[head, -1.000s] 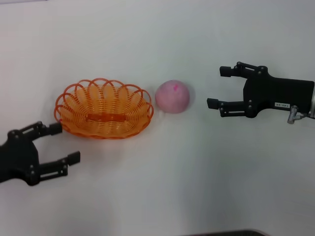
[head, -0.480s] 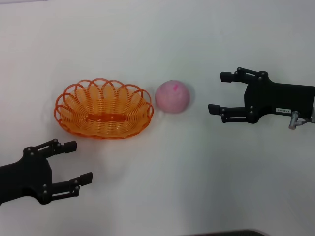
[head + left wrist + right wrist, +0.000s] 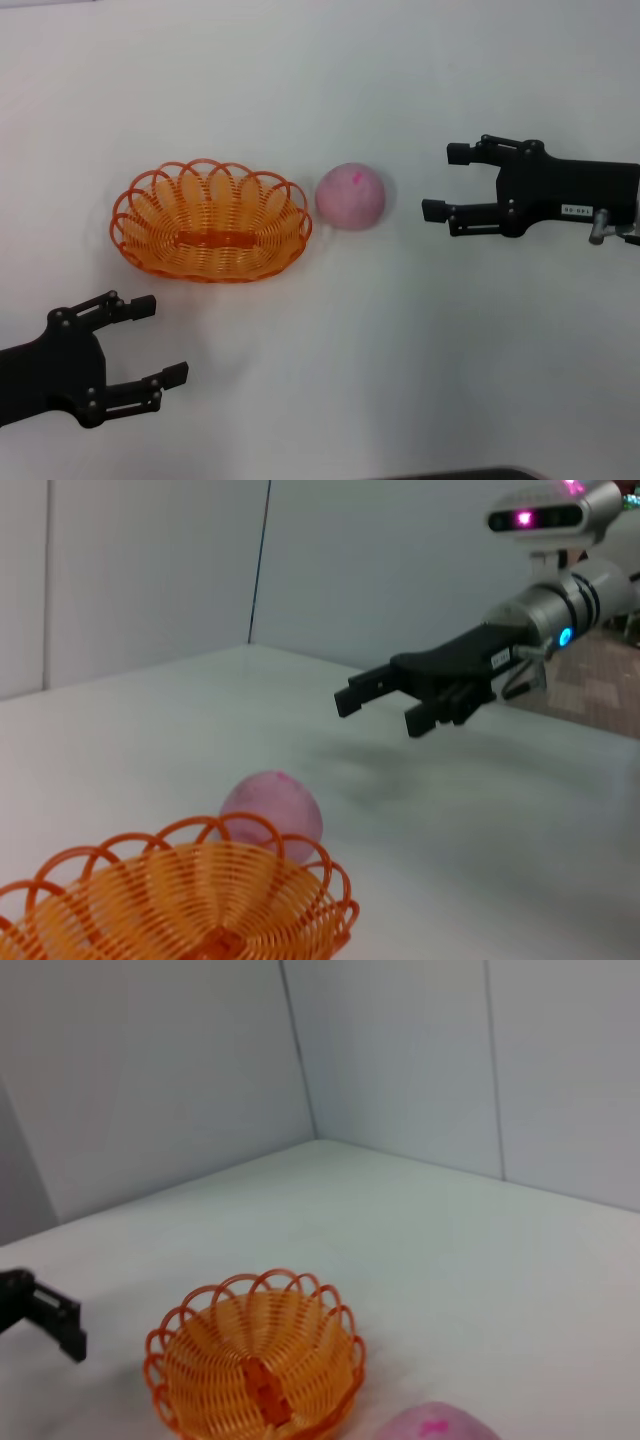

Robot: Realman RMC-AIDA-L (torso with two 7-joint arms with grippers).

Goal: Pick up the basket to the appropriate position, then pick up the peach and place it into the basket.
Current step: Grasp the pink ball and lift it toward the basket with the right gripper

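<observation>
The orange wire basket (image 3: 211,221) rests on the white table, left of centre, and holds nothing. Just off its right rim sits the pale-pink peach (image 3: 351,196), which the left wrist view shows behind the basket (image 3: 180,900) as peach (image 3: 272,810). My right gripper (image 3: 446,181) hovers open to the right of the peach, fingers pointing at it with a gap between. My left gripper (image 3: 160,340) is open near the front left, well clear of the basket. The right wrist view shows the basket (image 3: 256,1360) and the top of the peach (image 3: 435,1427).
The white table (image 3: 320,90) stretches bare around the objects. Grey walls rise behind it in the wrist views. A dark edge shows at the table's front (image 3: 450,474).
My left gripper has drawn back from the basket's left rim toward the front of the table, empty. The right gripper has barely shifted. Basket and peach have not moved.
</observation>
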